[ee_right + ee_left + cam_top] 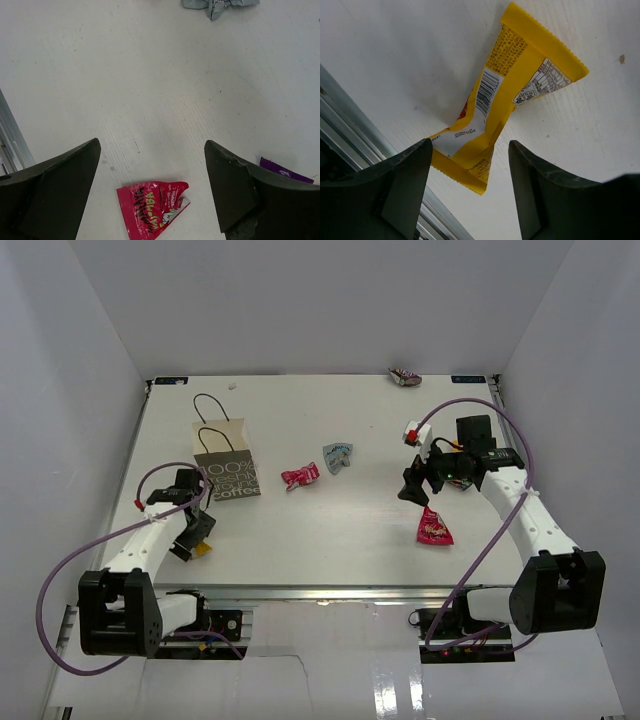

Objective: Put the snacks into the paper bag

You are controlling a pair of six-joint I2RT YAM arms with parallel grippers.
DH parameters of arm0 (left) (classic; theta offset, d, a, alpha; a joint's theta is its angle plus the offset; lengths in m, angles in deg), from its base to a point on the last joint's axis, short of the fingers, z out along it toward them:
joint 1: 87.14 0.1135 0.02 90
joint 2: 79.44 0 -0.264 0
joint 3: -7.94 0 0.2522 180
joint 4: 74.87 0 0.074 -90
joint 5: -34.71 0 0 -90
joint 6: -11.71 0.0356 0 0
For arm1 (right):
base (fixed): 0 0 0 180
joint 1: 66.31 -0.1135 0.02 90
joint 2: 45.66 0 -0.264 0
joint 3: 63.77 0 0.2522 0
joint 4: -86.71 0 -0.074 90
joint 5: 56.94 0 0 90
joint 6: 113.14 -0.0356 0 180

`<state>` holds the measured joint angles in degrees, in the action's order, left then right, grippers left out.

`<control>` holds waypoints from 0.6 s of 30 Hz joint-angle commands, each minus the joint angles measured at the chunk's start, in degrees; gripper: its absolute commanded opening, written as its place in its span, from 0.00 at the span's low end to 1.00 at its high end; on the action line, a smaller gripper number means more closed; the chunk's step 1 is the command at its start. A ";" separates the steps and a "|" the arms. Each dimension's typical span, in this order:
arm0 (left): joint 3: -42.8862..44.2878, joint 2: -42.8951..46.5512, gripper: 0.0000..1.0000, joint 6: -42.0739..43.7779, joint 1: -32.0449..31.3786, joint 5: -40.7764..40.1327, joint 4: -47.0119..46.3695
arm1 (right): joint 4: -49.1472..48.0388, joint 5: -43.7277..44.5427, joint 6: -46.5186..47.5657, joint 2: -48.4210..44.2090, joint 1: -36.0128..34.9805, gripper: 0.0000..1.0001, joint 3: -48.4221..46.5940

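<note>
The grey-brown paper bag (226,468) stands upright at the left of the table. My left gripper (190,536) (470,150) is open and low over a yellow snack (506,92) near the front edge, and the packet's lower corner lies between my fingers. The yellow snack (202,550) barely shows in the top view. My right gripper (418,487) (151,146) is open and empty above a magenta snack (433,527) (151,207). A pink-red snack (299,476) and a pale blue snack (337,456) (220,5) lie mid-table. A purple snack (405,377) lies at the back.
The table's metal front rail (350,125) runs just beside the yellow snack and my left fingers. White walls close the table on the left, right and back. A purple edge (280,171) peeks from behind my right finger.
</note>
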<state>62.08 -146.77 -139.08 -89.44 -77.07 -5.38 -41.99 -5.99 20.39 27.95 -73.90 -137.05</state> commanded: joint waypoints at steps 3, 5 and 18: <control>-1.00 -2.79 0.71 3.66 0.11 -1.86 -7.99 | -0.98 -1.91 0.51 0.66 0.12 0.90 0.11; -1.09 -4.12 0.71 5.07 0.54 -2.74 -9.67 | -0.89 -2.17 0.24 0.66 0.12 0.90 0.03; 3.82 -1.68 0.00 9.91 2.22 -0.02 -7.31 | -0.54 -2.08 -0.55 0.05 0.21 0.90 0.20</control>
<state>62.63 -152.37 -130.21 -87.57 -78.03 -14.87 -41.97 -6.43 20.26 28.71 -73.88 -136.86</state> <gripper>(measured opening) 0.026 0.901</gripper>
